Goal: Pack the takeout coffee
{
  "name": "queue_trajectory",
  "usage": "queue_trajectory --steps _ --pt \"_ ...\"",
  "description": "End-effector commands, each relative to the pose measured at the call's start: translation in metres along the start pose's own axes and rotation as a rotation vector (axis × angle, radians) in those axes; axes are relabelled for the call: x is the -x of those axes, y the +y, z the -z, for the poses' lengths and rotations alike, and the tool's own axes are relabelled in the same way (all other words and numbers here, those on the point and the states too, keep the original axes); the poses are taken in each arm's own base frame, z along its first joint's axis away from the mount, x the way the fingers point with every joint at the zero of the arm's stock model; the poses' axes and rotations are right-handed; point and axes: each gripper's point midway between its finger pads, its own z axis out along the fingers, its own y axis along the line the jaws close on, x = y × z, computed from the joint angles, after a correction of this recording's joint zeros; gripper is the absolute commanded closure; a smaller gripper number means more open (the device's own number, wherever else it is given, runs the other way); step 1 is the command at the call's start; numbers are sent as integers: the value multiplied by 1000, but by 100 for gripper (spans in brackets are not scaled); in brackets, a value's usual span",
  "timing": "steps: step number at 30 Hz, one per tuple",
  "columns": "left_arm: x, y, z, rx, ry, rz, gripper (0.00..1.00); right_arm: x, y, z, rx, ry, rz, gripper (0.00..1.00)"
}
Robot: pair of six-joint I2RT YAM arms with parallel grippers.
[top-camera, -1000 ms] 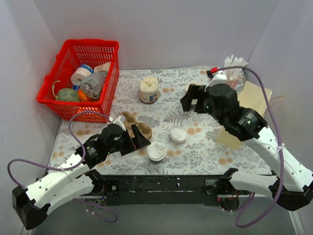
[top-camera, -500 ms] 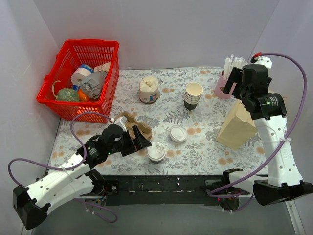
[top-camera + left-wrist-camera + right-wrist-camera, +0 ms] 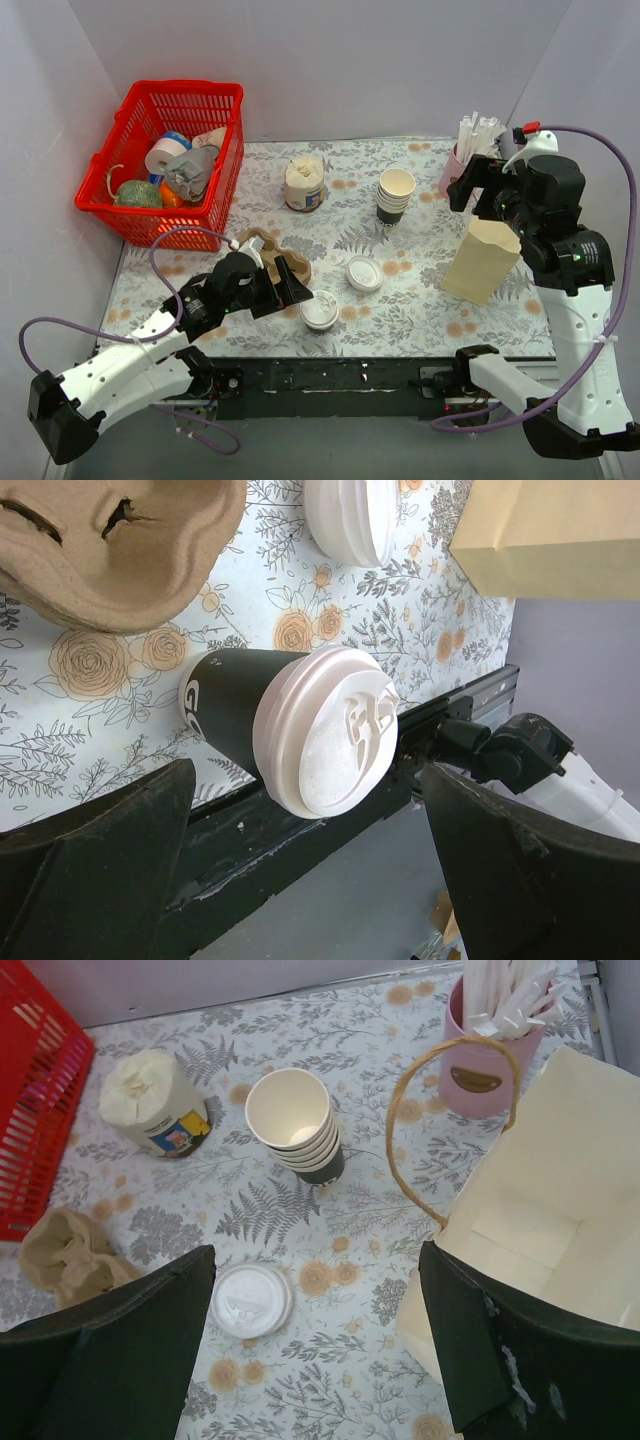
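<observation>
The takeout coffee is a dark-sided cup with a white lid, standing near the table's front edge. In the left wrist view the takeout coffee lies just ahead of my fingers, between their lines. My left gripper is open and empty, close to the cup's left side and not touching it; it also shows in the left wrist view. My right gripper is open and empty, held high over the open tan paper bag. In the right wrist view the right gripper looks down on the paper bag.
A cardboard cup carrier lies behind the left gripper. Loose white lids sit mid-table. A stack of lidless cups, a cream jar, a pink straw holder and a red basket stand at the back.
My right arm swung from over the table's middle to the right and now hovers above the paper bag. My left gripper stayed still close to the coffee cup.
</observation>
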Motion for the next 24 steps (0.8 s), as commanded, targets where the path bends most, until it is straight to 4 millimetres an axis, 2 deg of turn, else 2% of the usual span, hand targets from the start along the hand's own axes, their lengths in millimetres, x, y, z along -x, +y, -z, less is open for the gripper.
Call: queue_trajectory --steps 1,5,7,8,10,13,18,21,24 --pt "2 -8 1 -31 -1 -29 2 8 17 10 102 -35 12 10" --pt "8 -7 2 0 -23 -27 2 6 18 14 118 -44 25 10" --pt "15 -5 4 37 -57 -5 2 0 38 18 241 -16 48 10" --pt "24 10 6 119 -107 4 2 -3 42 17 267 -1 54 10" --pt "33 18 9 192 -151 20 2 -6 56 20 352 12 72 10" --pt "49 22 15 246 -222 22 2 -11 64 17 408 22 77 10" --pt "63 34 2 308 -248 64 2 -25 68 8 441 69 77 10" --pt "64 42 -7 348 -242 90 6 -28 66 5 434 80 73 10" --pt "71 46 -11 361 -285 141 15 -28 64 4 420 67 71 10"
